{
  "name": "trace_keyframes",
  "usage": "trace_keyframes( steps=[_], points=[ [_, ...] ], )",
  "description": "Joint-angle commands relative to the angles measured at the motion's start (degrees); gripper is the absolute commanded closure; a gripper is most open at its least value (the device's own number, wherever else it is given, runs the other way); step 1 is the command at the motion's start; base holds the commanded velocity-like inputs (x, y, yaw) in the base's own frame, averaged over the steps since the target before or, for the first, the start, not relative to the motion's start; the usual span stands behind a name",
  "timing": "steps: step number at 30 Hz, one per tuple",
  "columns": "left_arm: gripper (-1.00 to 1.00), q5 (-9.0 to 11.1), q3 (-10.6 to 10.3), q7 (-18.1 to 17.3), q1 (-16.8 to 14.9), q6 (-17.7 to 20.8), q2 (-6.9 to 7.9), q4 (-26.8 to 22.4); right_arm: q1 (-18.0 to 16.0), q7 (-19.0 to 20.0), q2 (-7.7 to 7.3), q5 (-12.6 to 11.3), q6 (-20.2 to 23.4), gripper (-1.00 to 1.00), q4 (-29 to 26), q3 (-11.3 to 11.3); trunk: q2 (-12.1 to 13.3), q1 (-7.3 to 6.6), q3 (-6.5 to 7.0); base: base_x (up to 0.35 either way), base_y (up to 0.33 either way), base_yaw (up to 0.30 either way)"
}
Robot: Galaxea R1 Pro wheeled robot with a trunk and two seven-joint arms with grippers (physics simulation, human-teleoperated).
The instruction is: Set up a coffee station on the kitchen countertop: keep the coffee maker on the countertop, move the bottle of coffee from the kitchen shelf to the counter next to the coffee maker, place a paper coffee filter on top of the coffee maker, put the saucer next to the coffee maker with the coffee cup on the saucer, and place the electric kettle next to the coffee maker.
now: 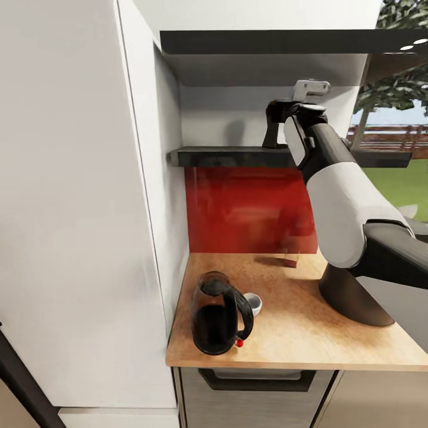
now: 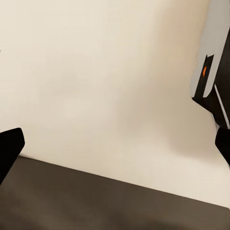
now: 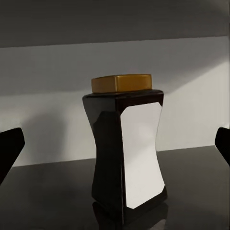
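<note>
Right arm raised, reaching to shelf [image 1: 238, 157]; right tool [image 3: 115, 143] wide, fingers flanking bottle of coffee [image 3: 128, 148], upright on shelf, not touching. Left tool [image 2: 115, 143] wide, facing wall. Electric kettle [image 1: 220, 314] on table [image 1: 333, 351].

Right arm [image 1: 342, 202] glossy white shell; black joints; grey bracket [image 1: 310, 89] at wrist.

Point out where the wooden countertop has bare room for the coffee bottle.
The countertop is bare between the kettle with the small cup and the dark rounded base at right. The front-left corner is crowded. The bottle stands on the shelf.
</note>
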Motion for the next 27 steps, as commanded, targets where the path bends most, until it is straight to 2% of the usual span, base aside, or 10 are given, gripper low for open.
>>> trace_keyframes(
  steps=[1, 9, 27],
  points=[
    [-1.00, 0.16, 0.14, 0.07, 0.06, -0.07, 0.00, 0.03, -0.02, -0.04, 0.09, 0.68, 0.83, -1.00, 1.59, -0.36, -0.04, 0.02, -0.02, 0.002, 0.000, 0.000],
    [-1.00, 0.16, 0.14, 0.07, 0.10, -0.07, 0.00, 0.03, -0.02, -2.74, 0.04, 0.59, 4.49, -1.00, 2.59, -0.33, -0.04, 0.02, -0.02, 0.000, 0.000, 0.000],
    [-1.00, 0.12, -0.53, 0.07, 0.80, -0.07, -0.09, -0.05, -0.02, -2.96, 0.05, 0.50, 5.16, -1.00, 2.42, -0.37, -0.04, 0.02, -0.02, 0.027, 0.000, 0.000]
  ],
)
